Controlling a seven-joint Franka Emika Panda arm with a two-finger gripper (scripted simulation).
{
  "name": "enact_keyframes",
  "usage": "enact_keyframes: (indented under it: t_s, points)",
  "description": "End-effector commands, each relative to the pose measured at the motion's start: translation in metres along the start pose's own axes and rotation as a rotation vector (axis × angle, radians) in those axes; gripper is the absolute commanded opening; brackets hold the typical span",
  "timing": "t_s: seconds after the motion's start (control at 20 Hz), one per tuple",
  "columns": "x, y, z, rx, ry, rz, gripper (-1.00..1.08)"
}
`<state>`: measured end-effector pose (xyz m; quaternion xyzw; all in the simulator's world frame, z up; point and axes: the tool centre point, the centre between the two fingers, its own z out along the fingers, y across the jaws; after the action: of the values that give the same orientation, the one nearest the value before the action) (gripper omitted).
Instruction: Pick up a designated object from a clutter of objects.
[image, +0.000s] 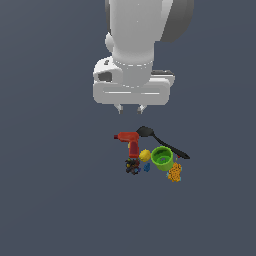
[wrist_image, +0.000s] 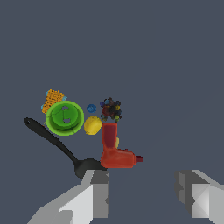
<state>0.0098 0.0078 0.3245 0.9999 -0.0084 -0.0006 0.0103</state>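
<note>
Plain dark grey-blue surface (image: 50, 200) fills both views, with no edges or corners visible. A white robot arm hangs above it, and its gripper (image: 130, 108) points down with the jaws apart and nothing between them. In the wrist view the two pale grey fingers (wrist_image: 96, 192) stand wide of each other.

Below the gripper, apart from it, a small cluster of objects lies close together. The designated object, a bright green cup (image: 162, 158), sits on the side of the cluster toward the exterior view's right. It is round with a thick rim and opens upward. Seen from the wrist view, its inside is a darker green with two small grey marks on the floor; nothing else appears to lie in it.

A yellow ball (image: 145, 155) rests just beside the cup, between it and a red drill-shaped toy (image: 131, 142). A black long-handled spoon (image: 162, 141) lies along the far side of the cup, its bowl close by the drill's body and its handle running past the cup toward the exterior view's right. An orange lattice piece (image: 175, 172) sits against the cup on its near side. A dark multicoloured lump (image: 132, 166) lies beside the drill's handle end, and a tiny blue bit (image: 147, 167) sits between that lump and the cup.
</note>
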Motion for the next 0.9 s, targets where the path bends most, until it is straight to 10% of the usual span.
enact_keyframes:
  t_s: [0.0,0.85]
  points:
    - [0.0,-0.001,0.001,0.001,0.0,0.002,0.28]
    - [0.009,-0.057,0.05,0.185,-0.004,0.262,0.28]
